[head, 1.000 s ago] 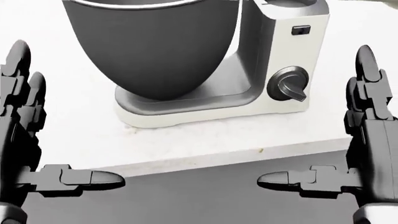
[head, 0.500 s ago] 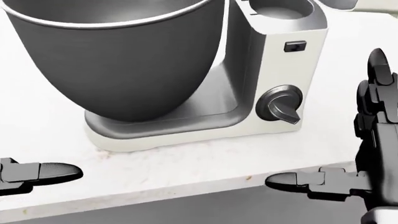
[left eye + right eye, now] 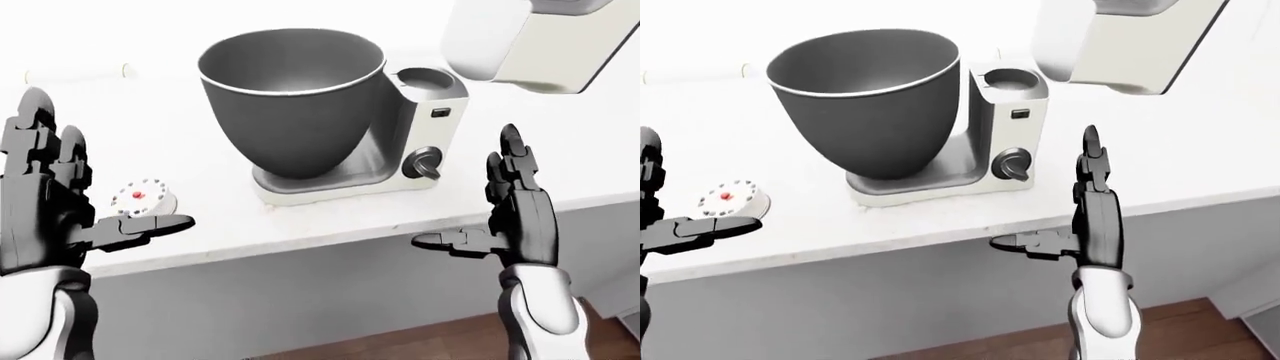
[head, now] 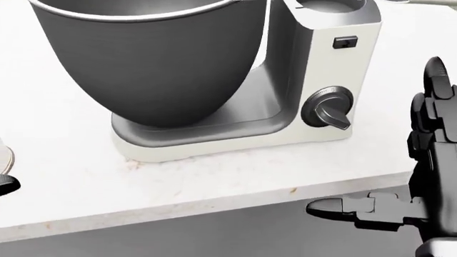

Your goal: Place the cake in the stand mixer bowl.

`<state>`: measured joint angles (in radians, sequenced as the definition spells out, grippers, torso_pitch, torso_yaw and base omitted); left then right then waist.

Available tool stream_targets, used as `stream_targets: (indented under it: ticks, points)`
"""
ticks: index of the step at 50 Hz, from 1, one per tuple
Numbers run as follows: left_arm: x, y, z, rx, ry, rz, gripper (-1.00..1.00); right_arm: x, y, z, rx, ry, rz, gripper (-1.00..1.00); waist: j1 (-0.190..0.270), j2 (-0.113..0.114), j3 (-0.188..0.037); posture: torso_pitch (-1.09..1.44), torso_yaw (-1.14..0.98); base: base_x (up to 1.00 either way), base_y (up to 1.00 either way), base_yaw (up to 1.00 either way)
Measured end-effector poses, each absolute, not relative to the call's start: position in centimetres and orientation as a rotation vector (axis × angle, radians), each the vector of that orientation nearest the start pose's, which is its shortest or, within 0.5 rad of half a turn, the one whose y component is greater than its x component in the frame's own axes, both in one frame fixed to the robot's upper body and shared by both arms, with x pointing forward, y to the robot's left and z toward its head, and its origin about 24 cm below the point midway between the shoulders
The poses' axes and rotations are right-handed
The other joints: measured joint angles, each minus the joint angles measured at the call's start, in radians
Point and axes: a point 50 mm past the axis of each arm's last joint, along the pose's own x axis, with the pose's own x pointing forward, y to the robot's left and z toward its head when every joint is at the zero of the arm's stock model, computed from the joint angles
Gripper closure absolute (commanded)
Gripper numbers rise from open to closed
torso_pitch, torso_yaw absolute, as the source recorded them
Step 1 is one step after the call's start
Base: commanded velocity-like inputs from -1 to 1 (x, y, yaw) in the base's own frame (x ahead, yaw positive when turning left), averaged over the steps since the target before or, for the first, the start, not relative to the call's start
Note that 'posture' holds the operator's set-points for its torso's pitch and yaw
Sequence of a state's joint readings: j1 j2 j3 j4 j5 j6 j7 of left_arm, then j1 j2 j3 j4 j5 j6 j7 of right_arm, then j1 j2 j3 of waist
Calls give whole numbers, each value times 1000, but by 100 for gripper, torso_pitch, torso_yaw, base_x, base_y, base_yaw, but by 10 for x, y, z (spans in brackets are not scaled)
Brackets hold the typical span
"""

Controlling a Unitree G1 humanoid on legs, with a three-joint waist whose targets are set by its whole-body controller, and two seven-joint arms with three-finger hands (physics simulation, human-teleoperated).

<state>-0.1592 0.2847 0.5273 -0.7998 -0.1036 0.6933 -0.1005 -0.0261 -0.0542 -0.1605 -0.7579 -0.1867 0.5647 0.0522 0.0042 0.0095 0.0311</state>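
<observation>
Fingers: L hand [image 3: 60, 202] fingers [image 3: 40, 142] straight up and close together, thumb sticking out, holding nothing. R hand [image 3: 520, 210] same, fingers [image 3: 515, 161] straight up, thumb out to the side, nothing in it.
Where hands are: both hang at the bench [image 3: 200, 232] edge, one on each side of the mixer [image 3: 400, 142], not touching it.
Cake: small round white one w/ a red dot on top [image 3: 142, 198], on the bench at the left in the left-eye view, just above the L thumb. Well apart from the bowl.
Bowl: big dark grey bowl [image 3: 290, 97] sits on the mixer base, open top, looks empty inside. Mixer head [image 3: 530, 41] is tipped up at the top right, so the way in is free.
Step now: I think the cake isn't picked up yet; L hand is the near one.
Could go wrong 1: cake is soft prob. A hard squeeze could squash it.
Could go wrong 2: cake sits near the bench edge. A bump from the thumb could push it off to the floor.
Could go wrong 3: bowl wall is tall. A low lift could knock cake or hand on the rim [image 3: 290, 88].
Could go wrong 4: head view shows only a sliver of the cake at its left edge, so aim by the eye views.
</observation>
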Motion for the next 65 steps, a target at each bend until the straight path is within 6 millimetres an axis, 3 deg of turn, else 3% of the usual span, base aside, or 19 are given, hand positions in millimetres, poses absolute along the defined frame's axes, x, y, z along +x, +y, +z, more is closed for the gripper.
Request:
stream_targets:
  ticks: [10, 29, 43, 65]
  points:
    - [204, 276, 197, 228, -282, 365, -100, 219, -192, 166, -221, -204, -215, -100, 2, 3, 0, 0, 0, 0, 0, 0]
    - [240, 306, 144, 272, -172, 434, -100, 220, -191, 166, -225, -210, -208, -100, 1, 5, -11, 0, 0, 0, 0, 0]
    - [259, 320, 147, 307, -174, 467, -100, 221, -190, 166, -224, -212, -201, -100, -1, 9, -16, 0, 0, 0, 0, 0]
    - [284, 331, 124, 288, -160, 461, -100, 220, -189, 168, -224, -223, -200, -100, -3, 33, -27, 0, 0, 0, 0, 0]
